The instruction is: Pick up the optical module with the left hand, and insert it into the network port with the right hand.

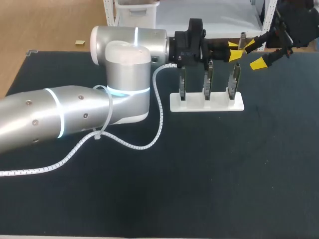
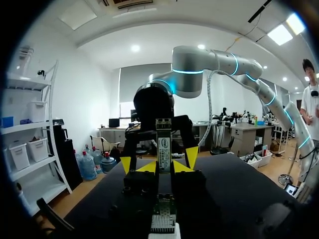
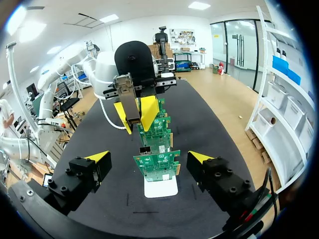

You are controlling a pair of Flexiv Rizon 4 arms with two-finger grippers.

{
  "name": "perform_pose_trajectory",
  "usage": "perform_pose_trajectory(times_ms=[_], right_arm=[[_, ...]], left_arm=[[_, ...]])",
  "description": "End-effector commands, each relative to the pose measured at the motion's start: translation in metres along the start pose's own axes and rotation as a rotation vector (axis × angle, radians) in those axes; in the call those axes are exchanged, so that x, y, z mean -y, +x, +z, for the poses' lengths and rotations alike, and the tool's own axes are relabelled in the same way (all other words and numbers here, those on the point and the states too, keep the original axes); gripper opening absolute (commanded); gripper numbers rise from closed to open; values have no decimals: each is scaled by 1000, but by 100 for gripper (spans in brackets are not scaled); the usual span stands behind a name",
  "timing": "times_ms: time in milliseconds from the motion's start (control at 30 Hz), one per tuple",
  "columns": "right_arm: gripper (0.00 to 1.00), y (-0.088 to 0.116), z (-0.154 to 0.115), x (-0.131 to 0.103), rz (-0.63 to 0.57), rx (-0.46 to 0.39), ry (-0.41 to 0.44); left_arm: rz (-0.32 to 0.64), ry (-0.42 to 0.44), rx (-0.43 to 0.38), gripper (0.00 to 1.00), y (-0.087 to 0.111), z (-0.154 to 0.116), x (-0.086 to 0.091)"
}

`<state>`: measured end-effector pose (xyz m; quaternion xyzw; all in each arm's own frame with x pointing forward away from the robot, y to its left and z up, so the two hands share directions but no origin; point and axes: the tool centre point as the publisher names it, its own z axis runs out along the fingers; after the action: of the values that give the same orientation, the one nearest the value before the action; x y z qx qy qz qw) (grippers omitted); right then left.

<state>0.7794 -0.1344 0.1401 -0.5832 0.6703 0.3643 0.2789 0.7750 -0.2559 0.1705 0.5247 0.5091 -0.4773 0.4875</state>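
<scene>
Left jaws pinching optical module [image 2: 164,145], long axis apparently upright, right jaws spread

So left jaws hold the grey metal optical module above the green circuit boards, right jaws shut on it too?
No. The right jaws stand open, clear of the grey metal optical module; the right wrist view shows it. Rest is right.

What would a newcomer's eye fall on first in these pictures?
The big silver left arm comes first, lying across the dark table from the left. Next, the left end effector is shut on the optical module over a white stand with three green boards, and the right end effector hangs open beside it.
</scene>
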Motion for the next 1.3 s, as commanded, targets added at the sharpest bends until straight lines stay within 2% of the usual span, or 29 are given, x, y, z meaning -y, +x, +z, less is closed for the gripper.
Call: perform_pose_trajectory(times_ms=[33,1300], right_arm=[[100,0,0,-2,-1,0,5],[100,0,0,-2,-1,0,5]], left_arm=[[4,4,-1,0,0,1,3],[3,11,0,0,-1,5,-2]])
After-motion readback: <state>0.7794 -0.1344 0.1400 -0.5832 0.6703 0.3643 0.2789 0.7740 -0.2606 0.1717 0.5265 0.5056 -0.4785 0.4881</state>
